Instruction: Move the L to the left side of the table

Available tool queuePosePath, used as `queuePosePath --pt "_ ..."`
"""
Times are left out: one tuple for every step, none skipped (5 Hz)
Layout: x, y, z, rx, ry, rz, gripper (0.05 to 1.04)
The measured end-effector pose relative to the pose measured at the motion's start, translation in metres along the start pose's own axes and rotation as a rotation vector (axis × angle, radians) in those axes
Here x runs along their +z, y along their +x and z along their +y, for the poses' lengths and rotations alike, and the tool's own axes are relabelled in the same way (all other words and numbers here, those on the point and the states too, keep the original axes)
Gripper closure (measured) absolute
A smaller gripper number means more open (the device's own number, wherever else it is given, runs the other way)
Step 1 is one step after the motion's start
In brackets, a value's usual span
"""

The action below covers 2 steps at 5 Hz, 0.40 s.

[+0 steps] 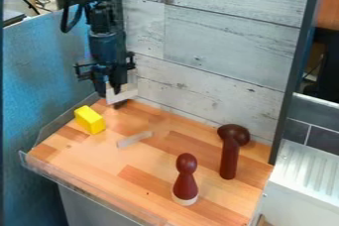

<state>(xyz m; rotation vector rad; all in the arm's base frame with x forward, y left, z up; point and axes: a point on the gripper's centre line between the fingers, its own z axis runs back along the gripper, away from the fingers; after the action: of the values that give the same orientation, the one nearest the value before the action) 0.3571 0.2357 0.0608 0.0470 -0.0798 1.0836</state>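
The black gripper (pixel 110 96) hangs at the upper left, just above the back left corner of the wooden table. It is shut on a pale, angular piece that looks like the L (pixel 124 93). One arm of the L sticks out to the right of the fingers, close to the whitewashed back wall; part of it is hidden behind them. Whether its lower edge touches the table, I cannot tell.
On the wooden table (pixel 149 163), a yellow block (pixel 90 120) lies at the left and a pale flat strip (pixel 134 139) near the middle. A dark red pin-shaped piece (pixel 185 180) stands at the front; a dark brown mallet-like piece (pixel 230 153) is at the right.
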Motion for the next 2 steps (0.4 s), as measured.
queuePosePath --pt "0.006 0.013 0.008 0.053 0.015 -0.048 0.800" --pt "0.005 0.027 0.018 0.112 0.025 -0.061 0.800"
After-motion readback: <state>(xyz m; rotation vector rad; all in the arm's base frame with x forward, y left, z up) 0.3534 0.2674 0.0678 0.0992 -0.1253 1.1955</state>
